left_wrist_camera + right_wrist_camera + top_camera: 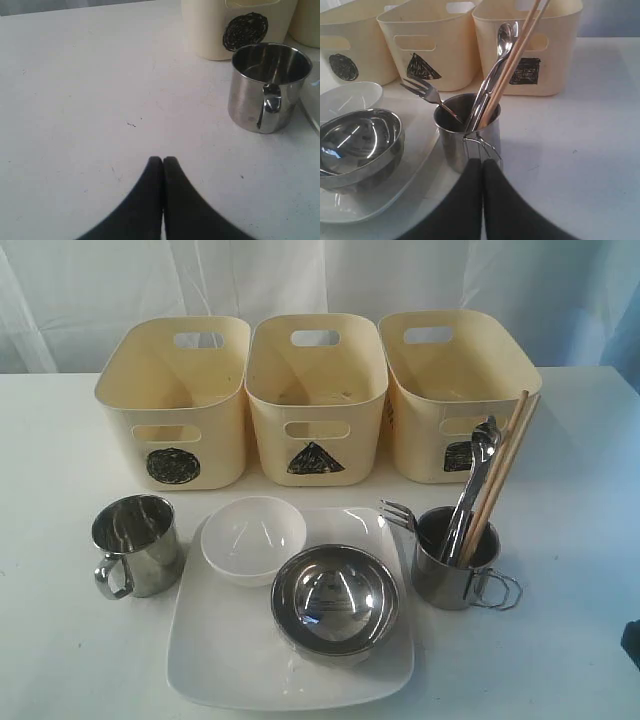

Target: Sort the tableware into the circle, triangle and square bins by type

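Nearest, at six o'clock on the white surface (60, 640), lies the square white plate (225, 665). A steel bowl (335, 600) sits on its three o'clock side and a small white bowl (253, 537) at its eleven o'clock, just beside each other. At the plate's nine o'clock stands an empty steel mug (135, 543), handle turned toward seven. At three o'clock a second steel mug (450, 565) holds a fork (397, 514) leaning toward eleven, and a spoon (484, 438) and wooden chopsticks (512, 450) leaning toward one. Farther back, at twelve o'clock, three cream bins stand side by side: circle bin (175, 405), triangle bin (316, 405), square bin (440, 400). A white curtain (100, 290) hangs behind the surface. The left fingers (152, 172) are pressed together on nothing, over bare surface, near the empty steel mug. The right fingers (492, 175) are likewise closed and empty, the second steel mug ahead of them.
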